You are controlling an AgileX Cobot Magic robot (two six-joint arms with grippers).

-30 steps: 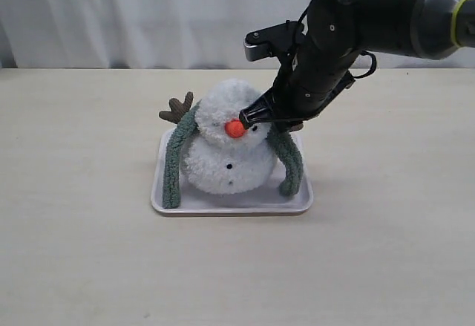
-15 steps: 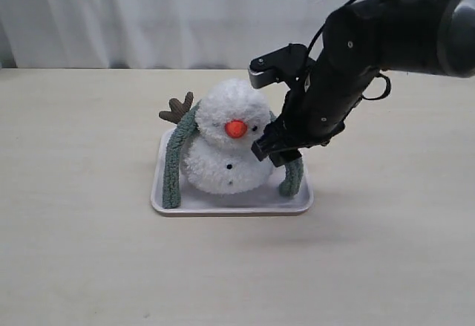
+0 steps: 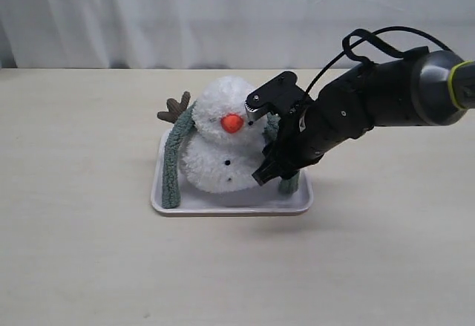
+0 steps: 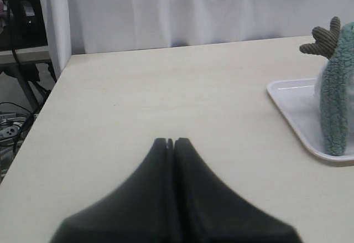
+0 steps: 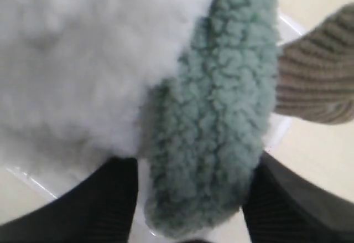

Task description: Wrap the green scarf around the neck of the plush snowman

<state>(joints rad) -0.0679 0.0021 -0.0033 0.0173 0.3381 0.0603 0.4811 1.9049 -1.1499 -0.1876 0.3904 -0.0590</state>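
My right gripper (image 3: 272,171): jaws parted astride end of fuzzy grey-green scarf (image 3: 172,164), 3 o'clock of fluffy white plush snowman (image 3: 223,159) on white tray (image 3: 223,206). My left gripper (image 4: 170,142): closed, empty.

The pale, wood-grained table (image 3: 89,266) before me lies under soft, even light. Behind the table's far edge hangs a white pleated curtain (image 3: 148,14). Beyond the table's side edge I see a dark rack (image 4: 19,10) above loose cables (image 4: 11,125) on the floor.

Robotics lab bench. A pale table (image 3: 82,266) stands before a white curtain (image 3: 148,14). Loose cables (image 4: 12,122) and dark equipment (image 4: 19,10) sit beyond its edge.
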